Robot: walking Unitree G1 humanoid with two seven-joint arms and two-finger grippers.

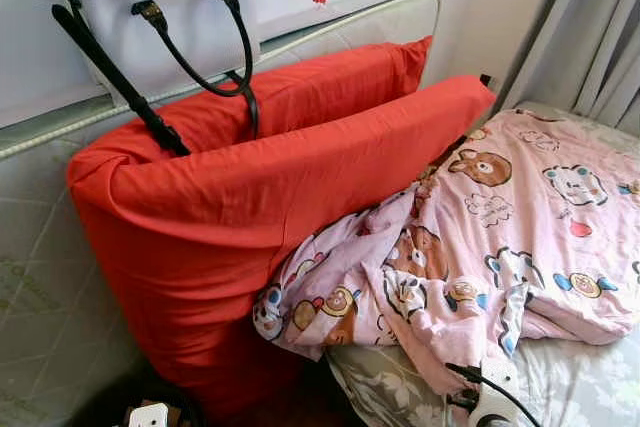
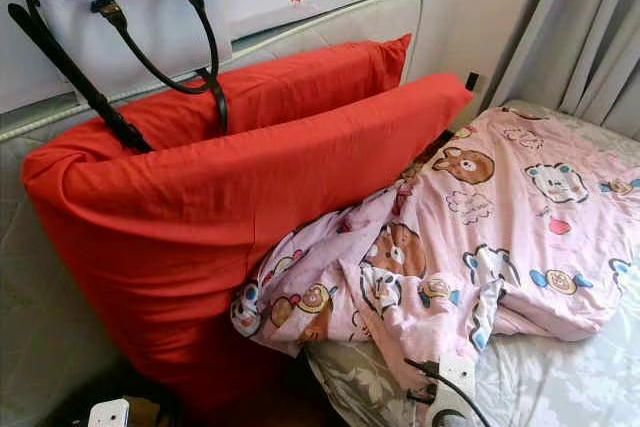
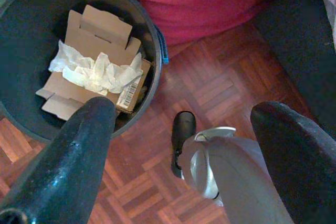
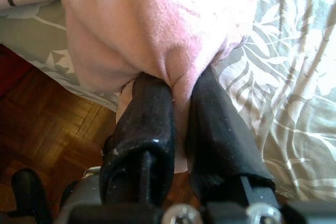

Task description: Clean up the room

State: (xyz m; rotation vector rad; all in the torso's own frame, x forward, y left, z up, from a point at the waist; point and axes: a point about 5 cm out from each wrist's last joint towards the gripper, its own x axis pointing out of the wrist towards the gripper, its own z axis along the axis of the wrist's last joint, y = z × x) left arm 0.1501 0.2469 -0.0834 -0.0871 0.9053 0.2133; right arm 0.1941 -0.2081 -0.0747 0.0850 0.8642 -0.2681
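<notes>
A pink cartoon-print blanket (image 1: 500,237) lies crumpled on the bed, one corner hanging over the bed's edge beside a large folded red cushion (image 1: 250,197). My right gripper (image 4: 181,85) is shut on a fold of the pink blanket's (image 4: 157,19) edge, just above the leaf-print sheet (image 4: 283,93); its wrist (image 1: 487,399) shows at the bed's near edge. My left gripper (image 3: 186,107) hangs open low over the parquet floor, next to a dark round bin (image 3: 16,19) that holds a flattened cardboard box (image 3: 100,35) and crumpled white tissue (image 3: 97,72).
A white handbag (image 1: 160,17) with black straps is by the wall above the padded headboard (image 1: 40,277). Grey curtains (image 1: 600,37) hang at the right. My own foot (image 3: 182,129) stands on the parquet (image 3: 220,82) beside the bin.
</notes>
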